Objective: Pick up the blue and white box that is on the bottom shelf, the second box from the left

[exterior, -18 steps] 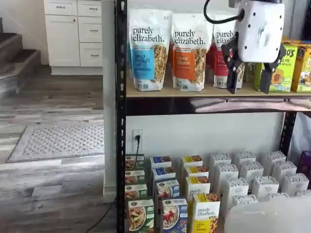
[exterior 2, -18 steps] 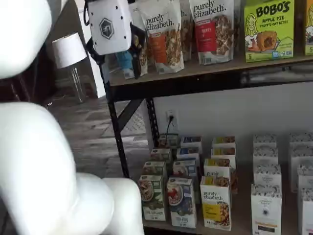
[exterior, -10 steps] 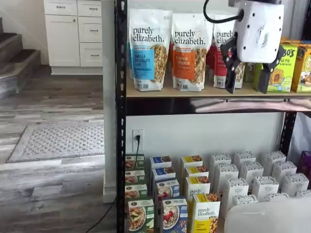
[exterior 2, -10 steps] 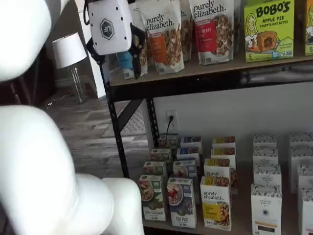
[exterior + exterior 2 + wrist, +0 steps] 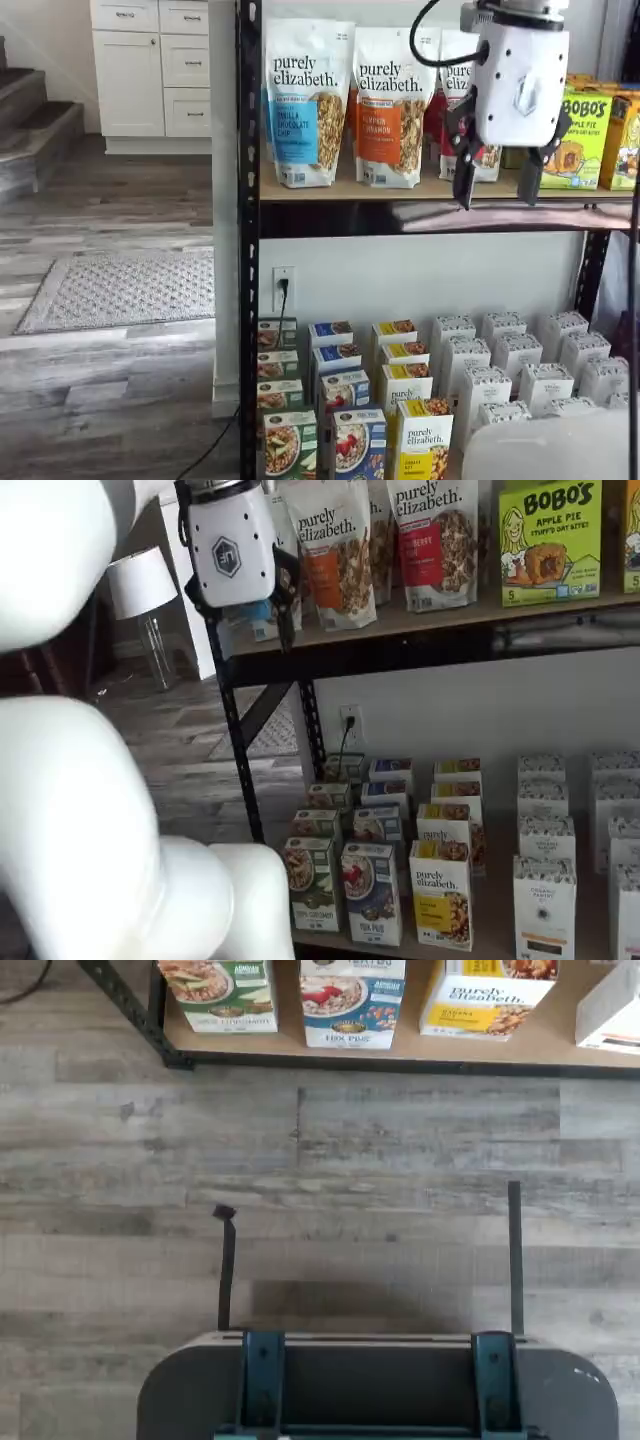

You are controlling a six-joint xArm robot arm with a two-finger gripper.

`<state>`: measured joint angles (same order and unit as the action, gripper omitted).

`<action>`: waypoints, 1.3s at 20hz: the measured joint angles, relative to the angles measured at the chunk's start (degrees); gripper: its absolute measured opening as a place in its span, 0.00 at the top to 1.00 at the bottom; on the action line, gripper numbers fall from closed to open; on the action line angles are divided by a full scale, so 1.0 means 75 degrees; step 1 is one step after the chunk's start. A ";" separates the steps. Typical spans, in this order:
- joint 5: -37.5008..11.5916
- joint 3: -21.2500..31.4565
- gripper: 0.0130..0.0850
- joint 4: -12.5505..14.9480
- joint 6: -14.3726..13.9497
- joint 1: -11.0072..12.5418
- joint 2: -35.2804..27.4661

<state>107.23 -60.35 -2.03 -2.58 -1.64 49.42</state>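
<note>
The blue and white box (image 5: 358, 443) stands at the front of the bottom shelf (image 5: 490, 920), between a green carton (image 5: 289, 444) and a yellow "purely elizabeth" carton (image 5: 424, 438). It shows in both shelf views (image 5: 371, 892) and in the wrist view (image 5: 352, 1002). My gripper (image 5: 496, 188) hangs high in front of the upper shelf, well above the box, open and empty with a plain gap between its black fingers. It also shows in a shelf view (image 5: 248, 615), where the fingers are partly hidden by its white body.
Granola bags (image 5: 308, 100) and green Bobo's boxes (image 5: 549, 540) stand on the tan upper shelf. Rows of white cartons (image 5: 520, 360) fill the right of the bottom shelf. The black rack post (image 5: 248, 240) stands at the left. The white arm (image 5: 80, 810) fills one view's left. A dark mount (image 5: 380, 1385) shows over wood floor.
The gripper has turned a little and shifted slightly sideways and down in front of the upper shelf. The boxes have not moved.
</note>
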 joint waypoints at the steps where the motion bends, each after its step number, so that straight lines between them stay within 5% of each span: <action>1: -0.0111 0.0095 0.00 -0.0008 -0.0001 0.0000 -0.0005; 12: -0.1415 0.1244 0.00 -0.0203 0.0228 0.0230 -0.0124; 26: -0.3311 0.2806 0.00 -0.0153 0.0074 -0.0022 -0.0388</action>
<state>82.40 -39.30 -3.18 -2.03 -1.80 46.51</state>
